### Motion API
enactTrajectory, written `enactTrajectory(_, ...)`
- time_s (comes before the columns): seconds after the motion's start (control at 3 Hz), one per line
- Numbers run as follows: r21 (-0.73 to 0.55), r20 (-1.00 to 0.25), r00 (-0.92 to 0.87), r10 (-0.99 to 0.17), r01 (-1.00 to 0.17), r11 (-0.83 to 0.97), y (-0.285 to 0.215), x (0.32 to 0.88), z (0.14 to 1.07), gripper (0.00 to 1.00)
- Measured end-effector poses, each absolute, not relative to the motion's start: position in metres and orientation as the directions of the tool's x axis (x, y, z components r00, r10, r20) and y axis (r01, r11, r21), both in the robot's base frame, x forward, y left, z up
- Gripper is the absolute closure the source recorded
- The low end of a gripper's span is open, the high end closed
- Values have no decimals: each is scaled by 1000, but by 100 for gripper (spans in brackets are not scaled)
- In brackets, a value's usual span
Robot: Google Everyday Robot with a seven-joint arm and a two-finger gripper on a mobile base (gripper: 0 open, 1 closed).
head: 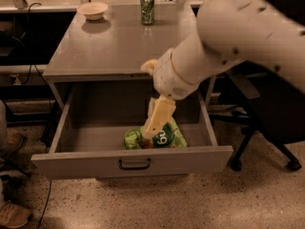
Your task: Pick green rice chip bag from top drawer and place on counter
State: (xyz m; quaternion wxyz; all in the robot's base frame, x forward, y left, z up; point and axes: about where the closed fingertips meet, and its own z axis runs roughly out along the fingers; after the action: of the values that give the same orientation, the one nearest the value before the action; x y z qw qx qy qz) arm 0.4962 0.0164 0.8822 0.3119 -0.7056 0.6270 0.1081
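Observation:
The green rice chip bag (164, 138) lies flat near the front of the open top drawer (131, 160), a little right of centre. My gripper (151, 128) hangs from the big white arm and reaches down into the drawer, its cream tip right over the bag's left part. The counter (119, 44) is the grey cabinet top behind the drawer. The arm hides the right side of the counter and the drawer's back right corner.
A green soda can (147, 9) and a small pale bowl (93, 10) stand at the counter's far edge. A black office chair (271, 128) is to the right of the cabinet. A person's shoes (12, 213) are at the far left on the floor.

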Motion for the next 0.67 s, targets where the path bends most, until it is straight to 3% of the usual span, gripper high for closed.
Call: enactTrajectory(0.67,-295,-488,181,-854,-955,-35,6,541,799,0)
